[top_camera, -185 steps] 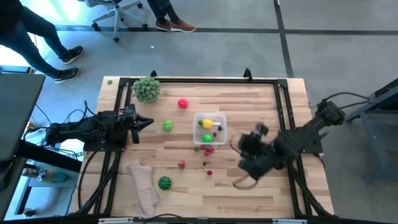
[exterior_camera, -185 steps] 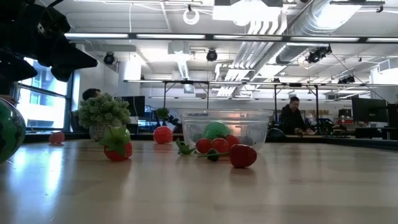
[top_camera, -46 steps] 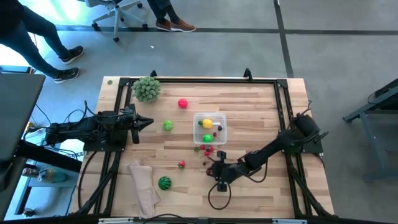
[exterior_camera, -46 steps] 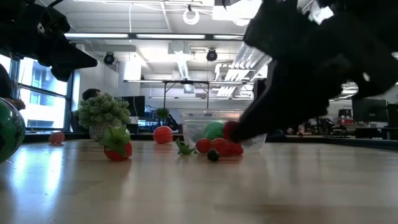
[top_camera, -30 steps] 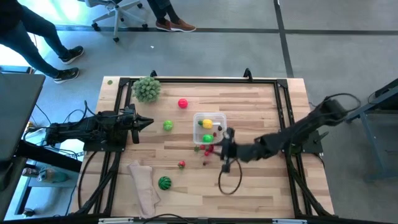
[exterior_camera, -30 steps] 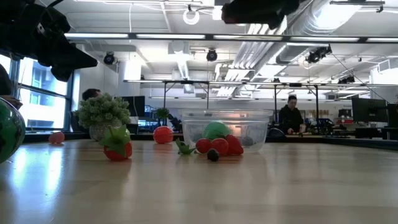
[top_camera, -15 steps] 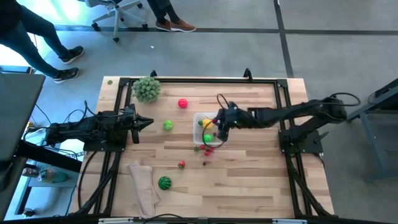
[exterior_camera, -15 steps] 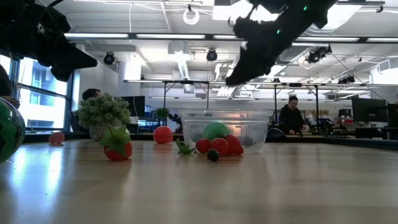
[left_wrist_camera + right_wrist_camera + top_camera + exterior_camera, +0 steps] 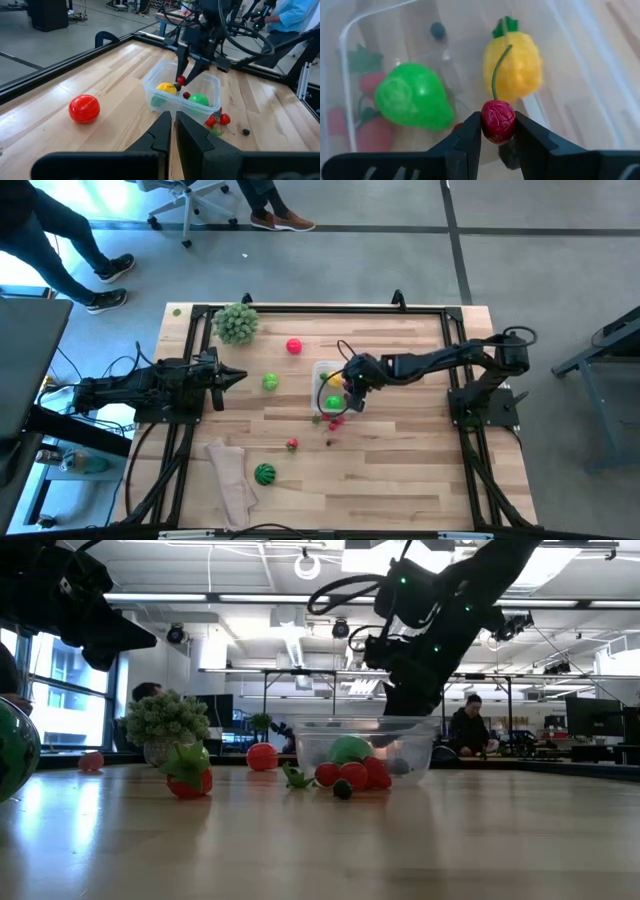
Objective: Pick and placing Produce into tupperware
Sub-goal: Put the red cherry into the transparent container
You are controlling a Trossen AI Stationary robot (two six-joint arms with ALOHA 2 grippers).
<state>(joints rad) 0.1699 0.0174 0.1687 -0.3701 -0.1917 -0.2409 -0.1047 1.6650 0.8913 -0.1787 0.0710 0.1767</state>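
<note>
The clear tupperware [image 9: 326,367] stands mid-table with a yellow fruit [image 9: 512,70], a green pear [image 9: 412,97] and a dark berry [image 9: 437,30] inside. My right gripper [image 9: 347,387] hangs over it, shut on a small red cherry [image 9: 497,121]. Red produce [image 9: 335,420] lies against the tupperware's near side. Farther off lie a red ball [image 9: 294,346], a green ball [image 9: 270,382], a strawberry [image 9: 292,444] and a watermelon ball [image 9: 264,474]. My left gripper [image 9: 240,376] waits shut at the table's left. My right gripper pinches the cherry's round body [image 9: 496,131] between its two fingertips [image 9: 470,135]. The fingers slant down from the table's right side. The cherry hangs clear above the tupperware's inside [image 9: 181,80], and its green stem [image 9: 496,75] sticks out ahead of the fingers.
A pale-green leafy ball [image 9: 237,323] stands at the far left corner, and a beige cloth [image 9: 232,480] lies at the near left. A black frame [image 9: 320,308] runs round the table. People's legs and a chair show on the floor beyond the far edge.
My right gripper has carried the cherry from beside the tupperware's near right corner toward the far edge, to over the tupperware. It has sunk toward the rim and tipped more steeply downward. The gap between its fingers has narrowed.
</note>
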